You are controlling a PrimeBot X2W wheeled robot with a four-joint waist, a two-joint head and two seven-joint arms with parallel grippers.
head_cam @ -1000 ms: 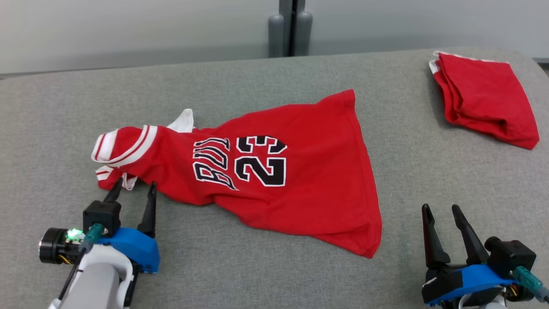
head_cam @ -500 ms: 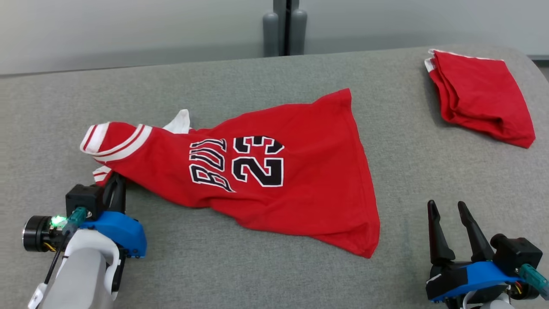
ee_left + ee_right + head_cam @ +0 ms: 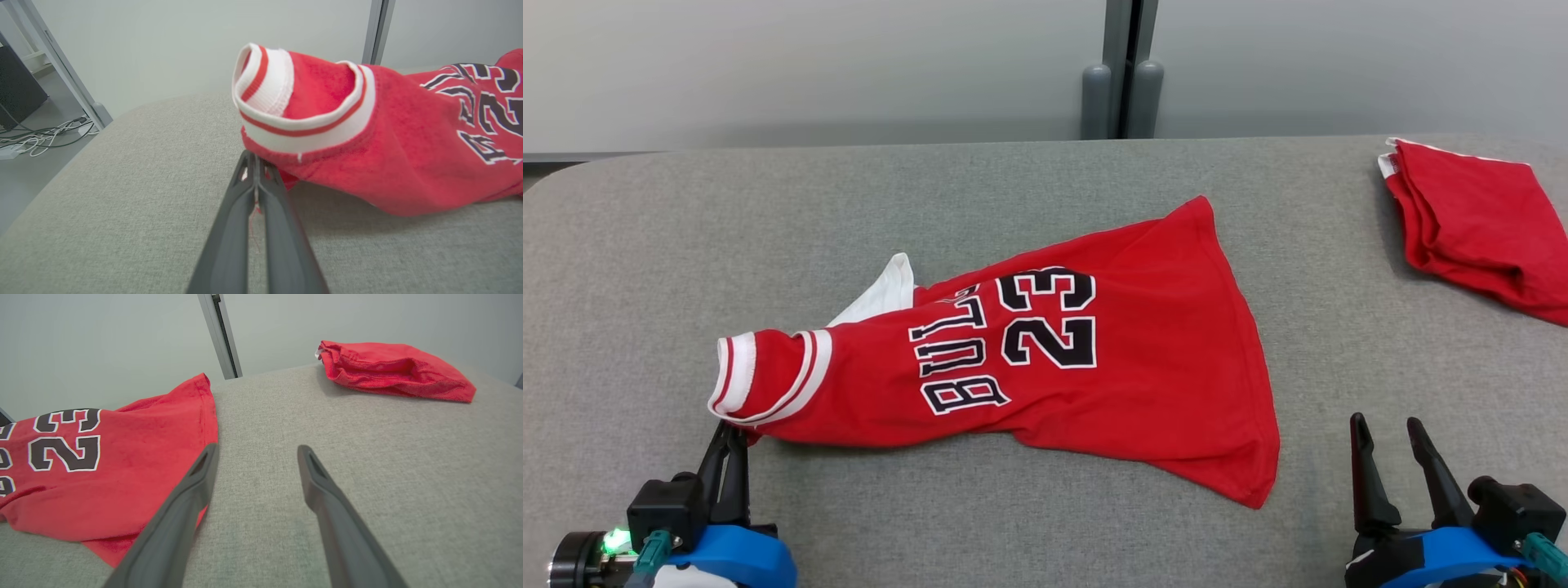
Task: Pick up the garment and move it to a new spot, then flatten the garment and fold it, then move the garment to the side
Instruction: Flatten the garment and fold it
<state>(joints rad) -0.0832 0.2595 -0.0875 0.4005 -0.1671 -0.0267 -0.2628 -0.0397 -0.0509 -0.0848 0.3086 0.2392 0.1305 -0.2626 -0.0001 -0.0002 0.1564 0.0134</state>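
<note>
Grey padded table (image 3: 980, 188): your left gripper (image 3: 729, 439) clenched on red jersey (image 3: 1094, 367) sleeve edge, near left. Right gripper (image 3: 1390, 437) spread, empty, near right. Folded red garment (image 3: 1478, 220) far right.

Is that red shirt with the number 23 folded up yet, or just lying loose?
Loose, not folded. The jersey lies rumpled across the grey table, its printed side up and a sleeve bunched.

My grey fabric tabletop (image 3: 1013, 188) carried the red jersey (image 3: 1029, 359) mid-surface and a folded red garment (image 3: 1478, 220) at far right.
</note>
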